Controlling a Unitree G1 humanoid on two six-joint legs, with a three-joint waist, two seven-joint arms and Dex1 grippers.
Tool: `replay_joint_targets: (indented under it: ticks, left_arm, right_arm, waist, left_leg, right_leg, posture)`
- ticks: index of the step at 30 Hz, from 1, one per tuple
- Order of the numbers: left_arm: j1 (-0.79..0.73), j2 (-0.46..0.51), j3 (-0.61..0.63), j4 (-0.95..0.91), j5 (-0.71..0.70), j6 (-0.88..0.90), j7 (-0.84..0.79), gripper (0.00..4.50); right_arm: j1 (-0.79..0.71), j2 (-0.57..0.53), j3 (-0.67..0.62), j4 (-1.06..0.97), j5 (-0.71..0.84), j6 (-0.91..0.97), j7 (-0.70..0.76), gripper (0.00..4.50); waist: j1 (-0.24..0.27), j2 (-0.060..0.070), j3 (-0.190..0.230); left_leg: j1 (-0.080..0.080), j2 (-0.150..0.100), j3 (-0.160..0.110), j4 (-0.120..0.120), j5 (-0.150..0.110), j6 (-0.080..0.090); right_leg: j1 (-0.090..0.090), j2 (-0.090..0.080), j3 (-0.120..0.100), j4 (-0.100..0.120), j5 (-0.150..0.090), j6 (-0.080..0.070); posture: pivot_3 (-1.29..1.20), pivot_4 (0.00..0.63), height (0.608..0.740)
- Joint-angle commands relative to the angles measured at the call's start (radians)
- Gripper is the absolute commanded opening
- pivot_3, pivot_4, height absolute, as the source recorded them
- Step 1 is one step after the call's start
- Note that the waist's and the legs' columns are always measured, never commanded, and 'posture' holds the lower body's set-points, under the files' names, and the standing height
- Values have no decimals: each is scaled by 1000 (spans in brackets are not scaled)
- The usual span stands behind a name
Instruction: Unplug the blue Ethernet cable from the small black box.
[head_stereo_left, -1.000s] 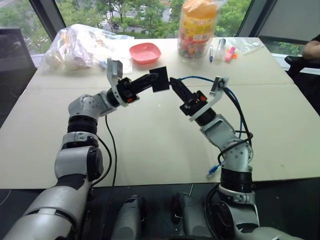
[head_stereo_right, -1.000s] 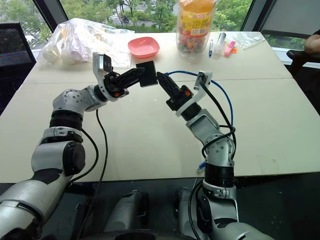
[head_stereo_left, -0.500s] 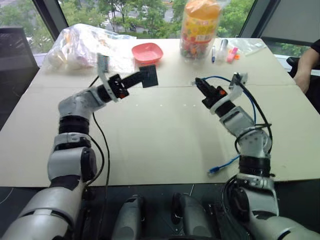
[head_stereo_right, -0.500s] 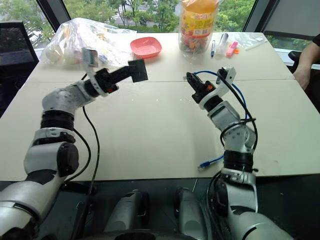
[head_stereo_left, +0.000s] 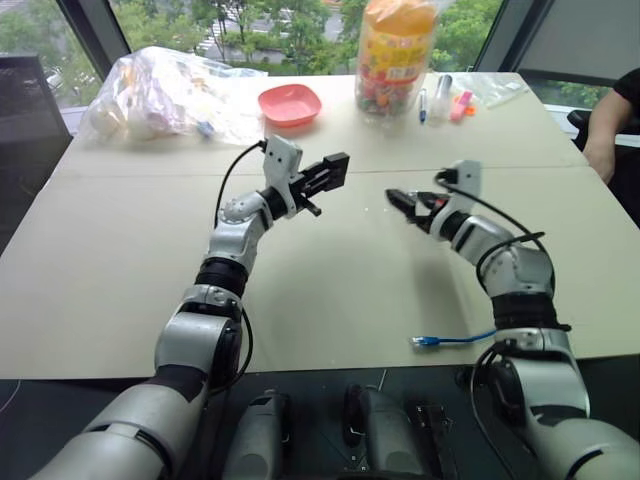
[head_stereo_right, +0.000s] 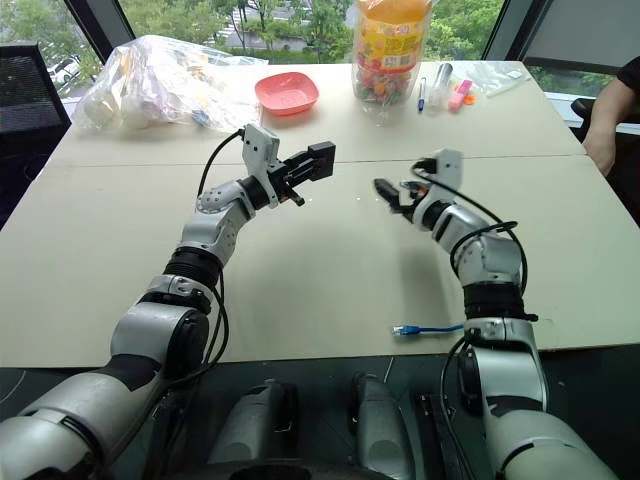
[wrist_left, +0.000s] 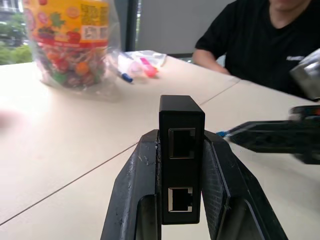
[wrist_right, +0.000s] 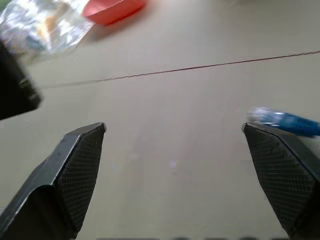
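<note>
Black plastic is what the left gripper (wrist_left: 181, 165) is squeezing: the small black box (wrist_left: 181, 157) sits tight between its two fingers (wrist_left: 134, 192), held up in the air above the bench (head_stereo_left: 330, 290). In the left wrist view the box shows two little square ports, one above the other, and both look empty. No plug is in them.

The blue Ethernet cable (head_stereo_left: 458, 340) is well apart from the box. One end with its plug lies on the bench near the front edge, close to the robot's right arm. A blurry bit of blue cable also shows just beside one finger in the right wrist view.

The right gripper (wrist_right: 180, 170) has its fingers spread wide, and nothing sits between them. It hangs over the bench across from the box, with a gap between the two.

So the unplugging looks done. I think the next move is just to set the box down gently and pull both arms away.

The big candy jar (head_stereo_left: 397, 55) at the back has a yellow label with writing, but it is too small to read. A person's black shirt in the left wrist view has tiny white letters that I cannot read either.
</note>
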Motion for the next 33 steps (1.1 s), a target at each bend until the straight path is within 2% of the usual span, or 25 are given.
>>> replay_joint_targets:
  ticks: [1, 5, 8, 12, 15, 18, 24, 27, 33]
  left_arm:
    - [-42, -33, -1, 78, 23, -87, 49, 472]
    - [-17, -45, -26, 119, 59, -138, 57, 472]
    - [10, -48, -36, 124, 73, -171, 46, 1930]
    - [38, -51, -33, 106, 68, -175, 29, 3486]
    - [52, -33, -25, 63, 49, -117, -6, 4476]
    - [83, 5, -13, -73, 8, -2, -56, 4476]
    - [288, 175, -25, -644, -158, 440, -182, 4476]
    - [377, 264, -23, -856, -236, 621, -203, 4476]
    - [519, 389, 22, -1067, -329, 809, -169, 4476]
  right_arm:
    - [90, 32, 50, -221, 27, 43, 22, 4444]
    - [140, 63, 15, -290, 32, 45, -9, 4444]
    - [157, 70, -11, -309, 35, 39, -16, 4500]
    - [166, 58, -29, -310, 17, 29, -11, 4500]
    - [168, 40, -39, -305, 7, 19, 3, 4500]
    - [185, 8, -45, -324, 6, 12, 31, 4500]
    - [278, -98, -65, -386, 17, 5, 133, 4500]
    - [323, -137, -80, -416, 38, 20, 175, 4500]
    - [397, -212, -83, -466, 46, 45, 233, 4500]
  waist:
    - [5, 0, 0]
    - [6, 0, 0]
    - [5, 0, 0]
    - [5, 0, 0]
    - [3, 0, 0]
    - [-1, 0, 0]
    - [-3, 0, 0]
    - [1, 0, 0]
    - [3, 0, 0]
  left_leg:
    - [0, 0, 0, 0, 0, 0]
    - [-2, -1, -1, 3, 0, 0]
    - [-2, -1, -1, 3, 0, 0]
    - [-2, 0, -1, 3, 0, 0]
    - [-2, 0, 0, 3, 0, 0]
    - [-2, 0, 0, 3, 0, 0]
    - [-1, 1, 0, 2, 0, 0]
    - [-1, 1, 0, 2, 0, 0]
    - [2, 1, -1, 3, -1, -1]
  right_leg:
    - [0, 0, 0, 0, 0, 0]
    - [0, -1, 0, -2, 3, 2]
    - [0, -1, 0, -2, 3, 2]
    - [0, -1, -1, -2, 3, 1]
    - [0, -1, 0, -2, 3, 1]
    - [0, -1, 0, -2, 3, 1]
    - [-1, 0, 0, -2, 3, 1]
    - [0, 0, 1, -1, 3, 1]
    - [3, 0, 1, -2, 0, -3]
  posture:
    - [0, 150, 740]
    - [0, 150, 740]
    - [0, 150, 740]
    - [0, 150, 740]
    - [0, 150, 740]
    - [0, 150, 740]
    - [0, 150, 740]
    - [0, 150, 740]
    - [0, 150, 740]
